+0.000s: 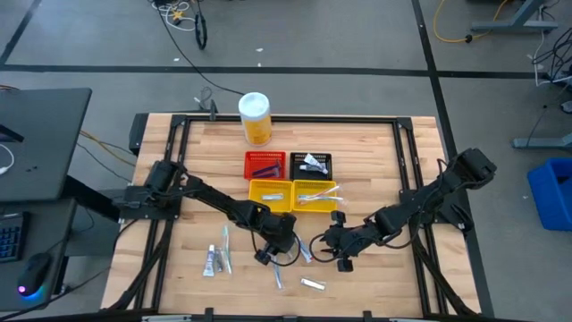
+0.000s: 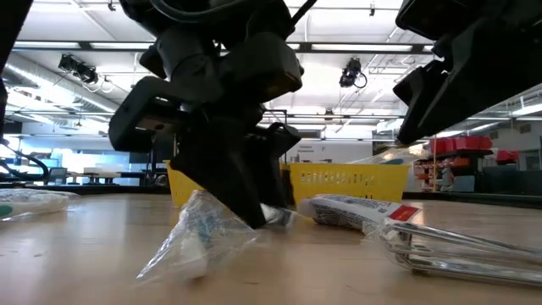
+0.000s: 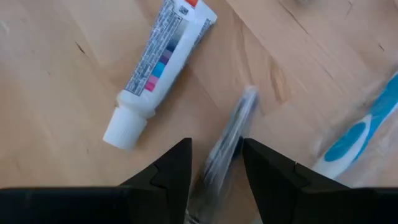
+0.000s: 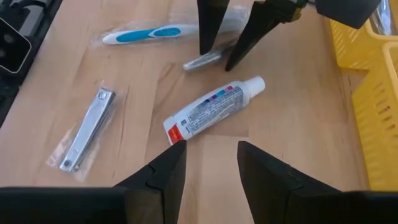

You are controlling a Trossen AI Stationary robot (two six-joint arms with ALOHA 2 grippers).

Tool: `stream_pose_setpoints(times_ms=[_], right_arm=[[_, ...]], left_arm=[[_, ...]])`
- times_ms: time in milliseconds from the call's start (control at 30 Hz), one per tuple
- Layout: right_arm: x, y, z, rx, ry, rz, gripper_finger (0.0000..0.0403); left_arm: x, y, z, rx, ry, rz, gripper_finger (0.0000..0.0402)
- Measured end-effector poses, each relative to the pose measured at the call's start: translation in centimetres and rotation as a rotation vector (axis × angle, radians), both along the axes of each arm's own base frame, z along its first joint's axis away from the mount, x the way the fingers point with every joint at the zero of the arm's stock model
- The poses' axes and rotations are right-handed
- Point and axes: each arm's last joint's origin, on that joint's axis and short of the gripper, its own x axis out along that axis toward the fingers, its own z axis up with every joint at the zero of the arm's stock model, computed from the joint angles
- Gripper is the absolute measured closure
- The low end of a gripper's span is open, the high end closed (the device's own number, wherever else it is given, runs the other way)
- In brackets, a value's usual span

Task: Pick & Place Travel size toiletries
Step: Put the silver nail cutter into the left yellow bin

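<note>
Partway through. Four small mesh baskets (red, black, two yellow) at mid-counter already hold some toiletries. Left on the wooden counter: a white toothpaste tube, a bagged blue-and-white toothbrush, a bagged metal nail clipper, and tubes near-left. Left end effector, fingers part-open, straddles a slim wrapped silvery item, not yet closed. Right end effector hovers open over the toothpaste tube, empty.
</note>
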Motion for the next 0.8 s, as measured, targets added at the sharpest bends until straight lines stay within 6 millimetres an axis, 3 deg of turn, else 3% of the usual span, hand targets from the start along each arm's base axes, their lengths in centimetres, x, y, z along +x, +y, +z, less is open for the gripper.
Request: stream_pose_setpoints(times_ms=[267, 600, 800], right_arm=[[0.00, -0.01, 0.00, 0.000, 0.000, 0.000, 0.0253], [0.01, 0.00, 0.01, 0.001, -0.001, 0.000, 0.0253], [0.01, 0.00, 0.02, 0.001, -0.001, -0.001, 0.0253]], left_arm=[[-0.16, 0.04, -0.08, 0.000, 0.024, 0.006, 0.0264], [-0.15, 0.06, -0.03, -0.071, 0.064, 0.120, 0.0341], [-0.52, 0.13, 0.63, -0.106, 0.096, 0.172, 0.0354]])
